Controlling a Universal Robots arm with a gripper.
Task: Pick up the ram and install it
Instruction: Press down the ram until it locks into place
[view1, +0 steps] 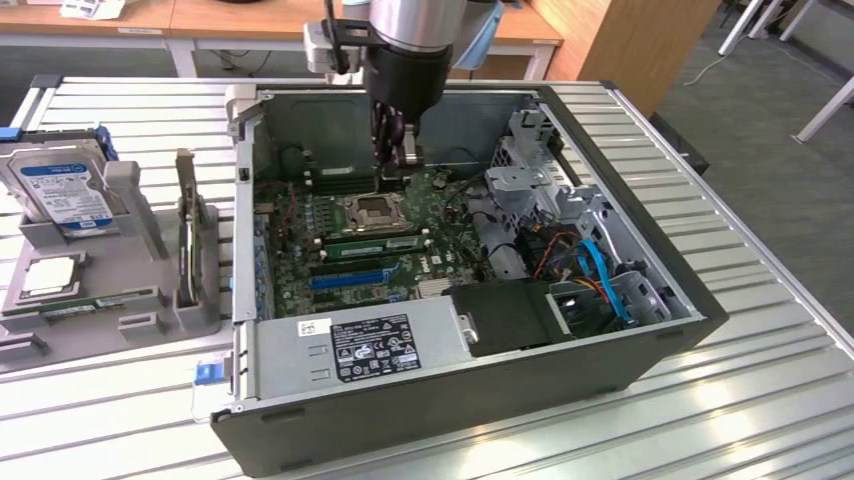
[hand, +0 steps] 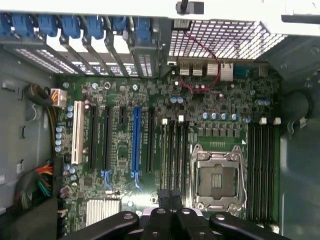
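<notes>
My gripper (view1: 396, 160) hangs inside the open computer case (view1: 641, 330), over the back part of the motherboard (view1: 400, 275) near the empty processor socket (view1: 368, 210). Its dark fingers are shut together with nothing visible between them. In the wrist view the gripper (hand: 170, 198) is above the memory slots (hand: 173, 155) beside the socket (hand: 218, 177). A long thin green stick, the ram (view1: 96, 301), lies flat in the grey holder (view1: 134, 330) outside the case, at the exterior view's left. Another green strip (view1: 376, 238) runs along a slot between the socket and the blue slot (view1: 354, 277).
The holder also carries a hard drive (view1: 60, 190), a processor (view1: 47, 275) and an upright card (view1: 190, 240). Inside the case are a power supply (view1: 360, 345), a drive cage (view1: 534, 175) and blue and orange cables (view1: 601, 275). Case walls surround the board.
</notes>
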